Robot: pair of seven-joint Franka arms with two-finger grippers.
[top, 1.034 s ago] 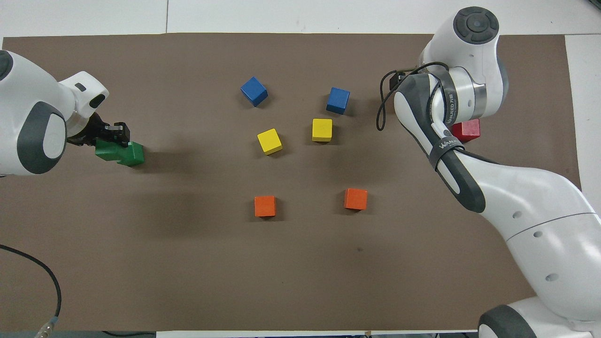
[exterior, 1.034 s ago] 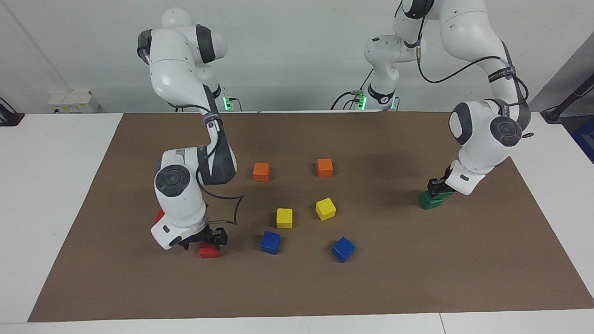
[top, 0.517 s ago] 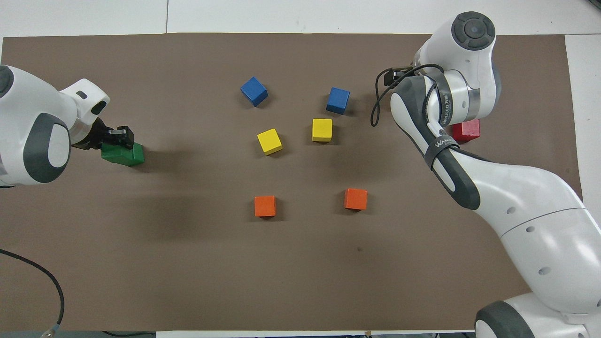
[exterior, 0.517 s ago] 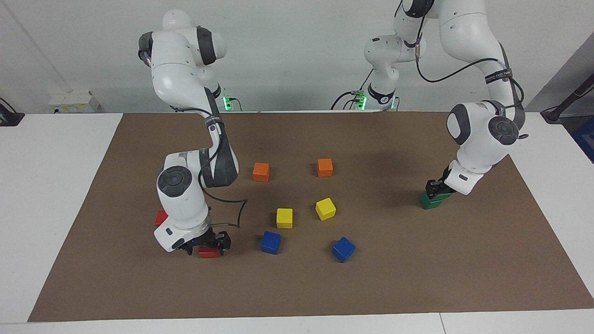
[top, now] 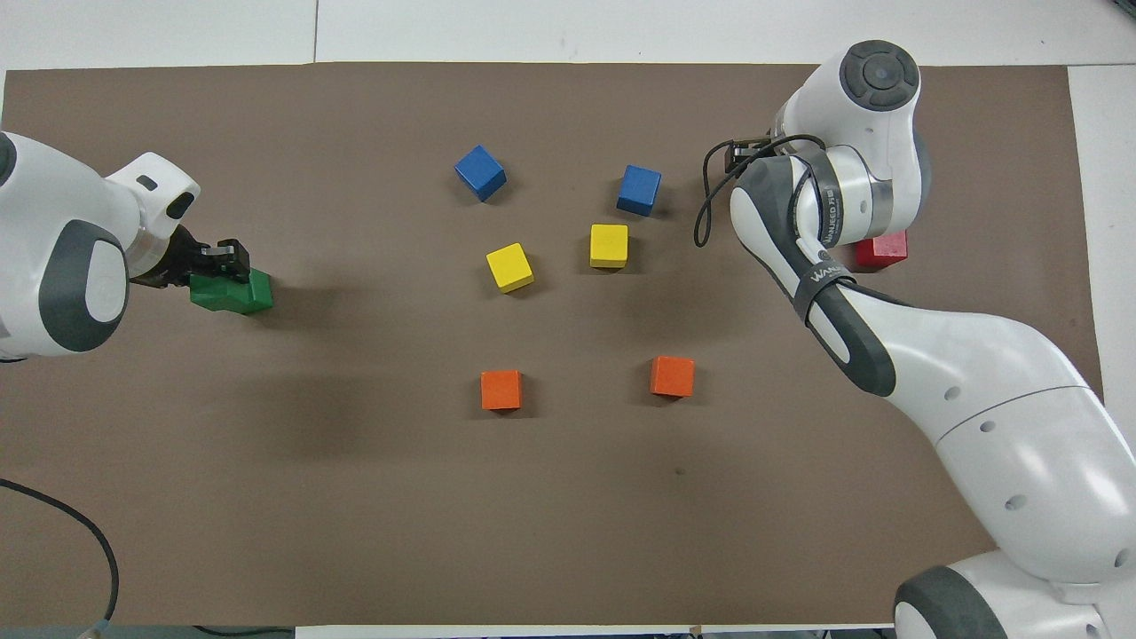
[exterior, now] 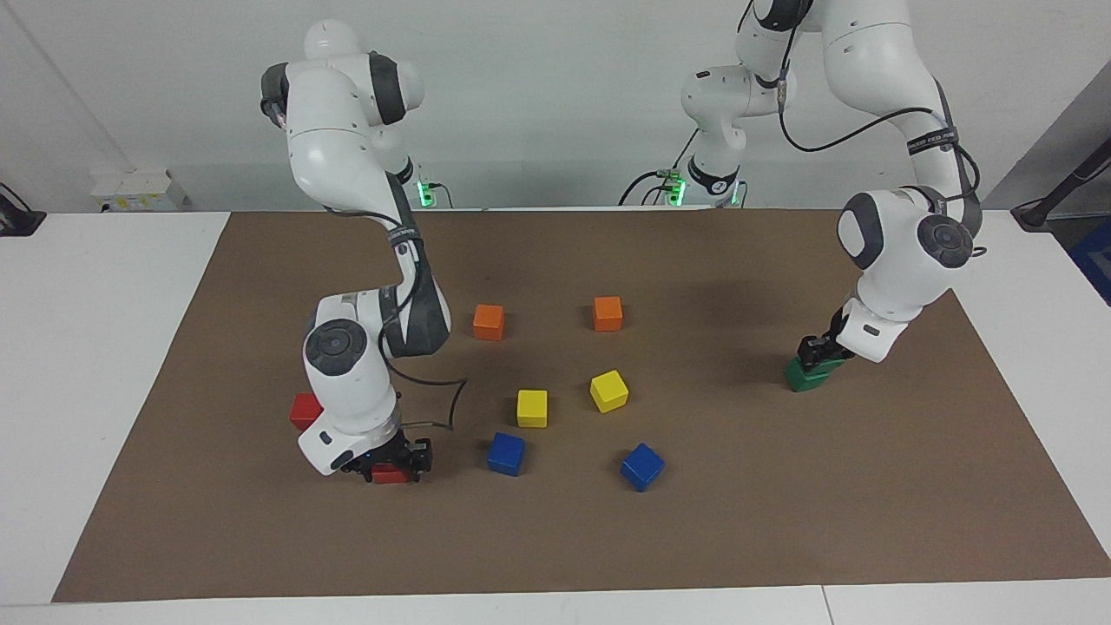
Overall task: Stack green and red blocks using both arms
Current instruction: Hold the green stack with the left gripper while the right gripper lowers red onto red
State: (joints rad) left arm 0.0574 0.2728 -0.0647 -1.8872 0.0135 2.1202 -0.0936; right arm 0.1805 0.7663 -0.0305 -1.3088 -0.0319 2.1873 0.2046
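Starting at the right arm's end of the brown mat (exterior: 781,521), we find a red block (exterior: 304,408) resting on the mat, partly hidden by the right arm (exterior: 356,382). Just beside it, farther from the robots, the right gripper (exterior: 391,460) is down low around a second red block (exterior: 391,473), with a finger on either side of it; we cannot tell whether the jaws are pressing on it or merely straddling it. In the overhead view only the first red block (top: 883,248) shows, the arm covering the other.

Moving toward the middle, we see two orange cubes (exterior: 489,321) nearest the robots, two yellow cubes (exterior: 532,407) farther out, and two blue cubes (exterior: 506,453) farther still, all standing apart from one another.

At the left arm's end, the left gripper (exterior: 816,351) sits on an upper green block (exterior: 829,365), which rests on a lower green block (exterior: 803,378), slightly askew. From overhead the upper green block (top: 213,291) overlaps the lower one (top: 253,293), and the black fingers (top: 232,253) appear narrow around the top cube, though we cannot tell whether they grip it.
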